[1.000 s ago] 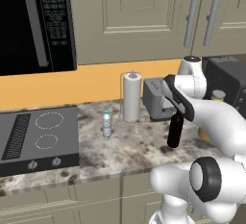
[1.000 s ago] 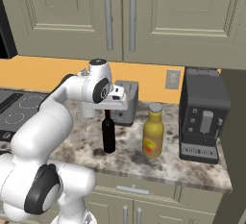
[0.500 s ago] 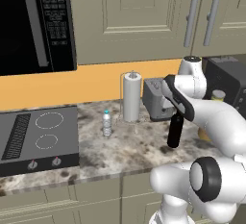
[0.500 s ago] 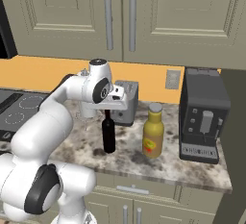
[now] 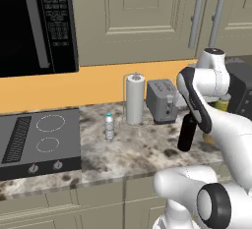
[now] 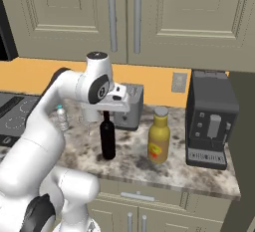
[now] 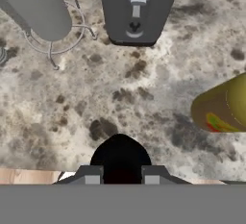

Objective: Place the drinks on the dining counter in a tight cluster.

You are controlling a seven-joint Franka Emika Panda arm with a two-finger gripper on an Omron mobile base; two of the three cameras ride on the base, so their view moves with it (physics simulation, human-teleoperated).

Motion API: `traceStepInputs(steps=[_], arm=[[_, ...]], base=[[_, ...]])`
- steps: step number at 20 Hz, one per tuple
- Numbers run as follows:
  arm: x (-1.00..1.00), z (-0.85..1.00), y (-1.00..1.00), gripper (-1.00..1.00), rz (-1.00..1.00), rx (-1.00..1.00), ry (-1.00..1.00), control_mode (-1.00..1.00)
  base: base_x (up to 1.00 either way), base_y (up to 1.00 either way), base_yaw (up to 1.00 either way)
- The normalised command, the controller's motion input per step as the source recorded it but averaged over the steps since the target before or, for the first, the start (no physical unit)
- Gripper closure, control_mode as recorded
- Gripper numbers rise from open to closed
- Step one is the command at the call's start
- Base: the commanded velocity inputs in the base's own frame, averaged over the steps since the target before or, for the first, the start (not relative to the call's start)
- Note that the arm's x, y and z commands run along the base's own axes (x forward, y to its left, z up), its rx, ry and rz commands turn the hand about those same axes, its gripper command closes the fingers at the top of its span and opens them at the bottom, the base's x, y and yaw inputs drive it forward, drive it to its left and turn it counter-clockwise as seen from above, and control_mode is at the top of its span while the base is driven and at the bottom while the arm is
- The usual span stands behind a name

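On the marble worktop (image 6: 199, 176) beside the black stovetop (image 5: 37, 139), two bottles stand upright. The slim black wine bottle (image 6: 107, 136) hangs just above the worktop near the front edge, directly under the gripper (image 6: 106, 110), which sits at its neck. In the hand view the bottle's dark shoulder (image 7: 120, 158) rises between the two finger tips (image 7: 89, 175), which hold the neck from either side. The bottle is opaque, so its contents stay hidden.

The yellow juice bottle (image 6: 158, 135) is fatter, with a pale cap and a red-yellow label low on its side. It stands just right of the wine bottle in the right base view, apart from it, and left of the black coffee machine (image 6: 209, 119). The small clear water bottle (image 5: 110, 126) with a blue cap stands well apart from the other two, between the stovetop and the paper towel roll (image 5: 135, 99) on its wire stand.

Behind the wine bottle sits a grey toaster (image 5: 162, 101), against the orange backsplash. Bare marble lies in front of the toaster and the towel roll, between the water bottle and the wine bottle. The worktop's front edge runs close in front of the wine and juice bottles. Cabinet doors (image 6: 124, 17) hang above the arm.
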Motion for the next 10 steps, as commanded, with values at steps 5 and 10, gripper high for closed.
traceStepInputs(steps=[5, 10], arm=[[-0.93, 0.68, 0.09, 1.0, 0.0, 0.02, -0.09, -1.0], [-0.7, 0.57, 0.29, 1.0, 0.0, 0.0, -0.11, -1.0]], base=[[0.0, 0.0, 0.0], [0.0, 0.0, 0.0]])
